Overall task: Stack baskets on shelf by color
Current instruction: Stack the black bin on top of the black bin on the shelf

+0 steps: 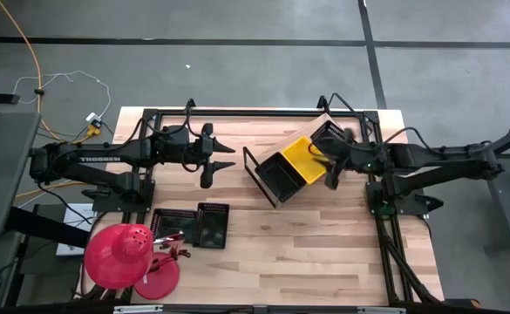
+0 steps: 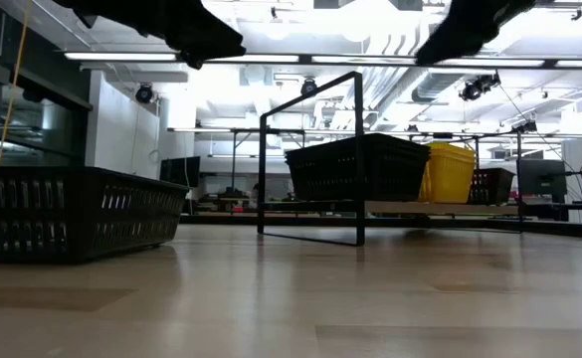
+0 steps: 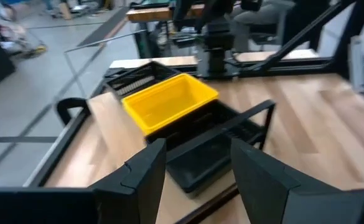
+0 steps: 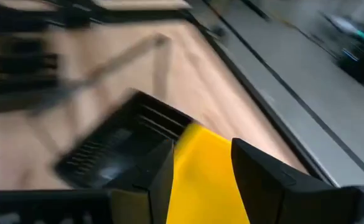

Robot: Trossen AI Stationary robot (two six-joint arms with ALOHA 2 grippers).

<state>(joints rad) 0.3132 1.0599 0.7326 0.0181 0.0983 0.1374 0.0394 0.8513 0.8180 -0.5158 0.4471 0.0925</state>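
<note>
Gleaming yellow solid-sided basket (image 1: 305,157)

Strong glare is thrown by white ceiling light strips (image 2: 310,58) in the low view. The bright yellow plastic basket (image 4: 206,177) is smeared by motion blur in the right wrist view.

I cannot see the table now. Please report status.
Left gripper open, empty, beside shelf. Right gripper open above yellow basket. Two black baskets wait on table. Nothing blocks.
</note>
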